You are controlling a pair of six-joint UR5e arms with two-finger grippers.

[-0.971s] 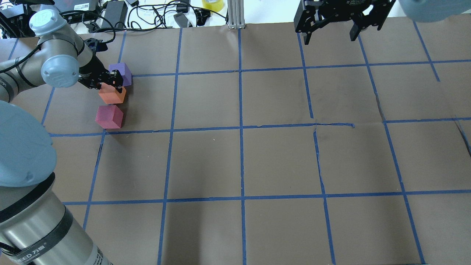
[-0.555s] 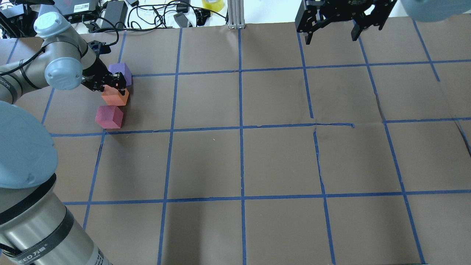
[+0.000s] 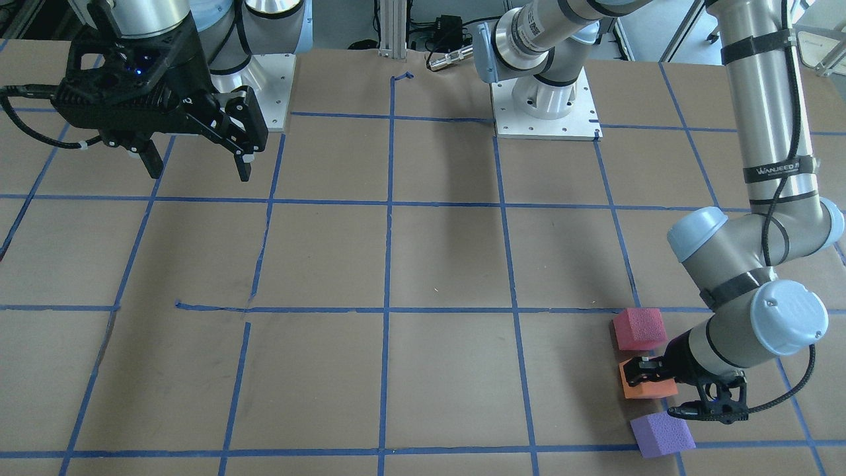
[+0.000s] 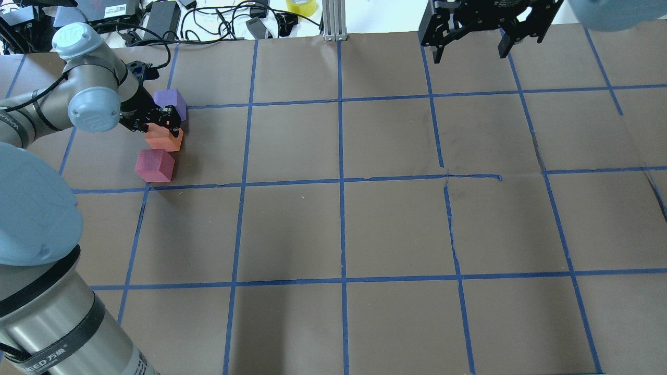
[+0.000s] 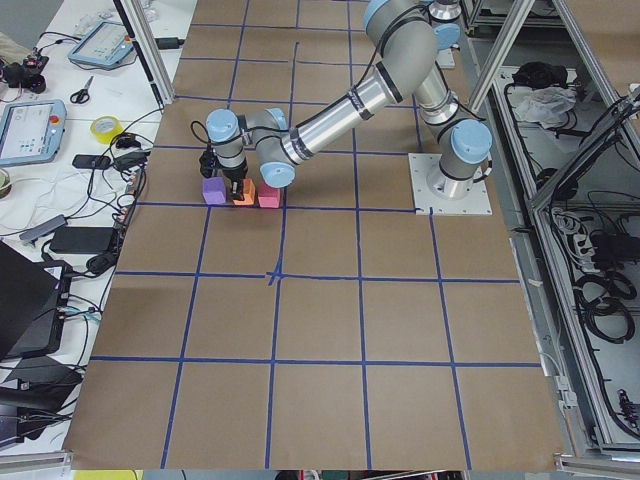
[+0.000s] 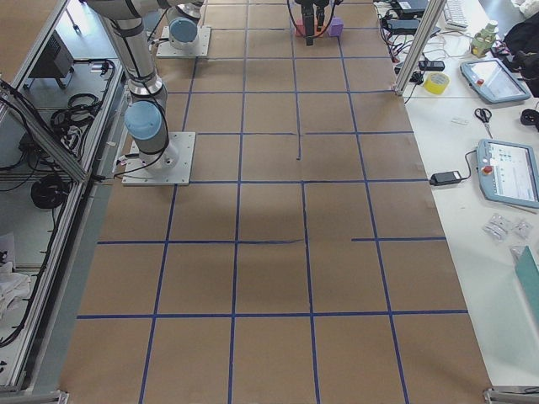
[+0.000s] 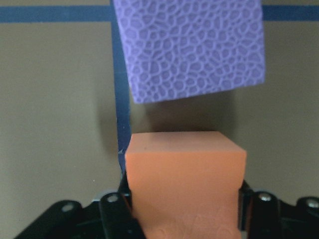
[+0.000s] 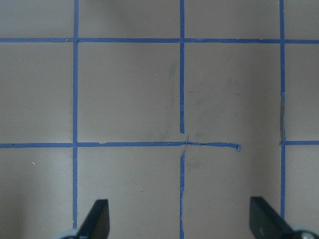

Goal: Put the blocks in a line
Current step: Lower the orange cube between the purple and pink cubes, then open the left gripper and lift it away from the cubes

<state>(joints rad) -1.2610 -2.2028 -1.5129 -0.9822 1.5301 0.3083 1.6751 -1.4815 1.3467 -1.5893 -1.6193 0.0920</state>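
While the big brown table point(image 4: 396, 224) looks the same as a second ago, the left arm point(image 4: 88, 104) has moved a little. It has slid a bit toward the robot. The right arm has hardly moved. It waits far away at the back of the table. The right gripper point(image 4: 469, 54) hangs there with its fingers spread wide and nothing between them.

The left gripper point(image 3: 654, 393) is pinching the orange block point(image 4: 164, 140), one finger on each side. That block moved with it. It is now a bit farther from the purple block point(image 4: 171, 99) and closer to the pinkish-red block point(image 4: 154, 165). It sits between the two, just beside each one, with a small gap on the purple side. I cannot tell if it is resting on the table or held just above it.

I think this small push was to fix the spacing. The three blocks now make a nearly straight row near the table's left edge. So the job looks almost done. The next thing may be to let go without bumping the row.
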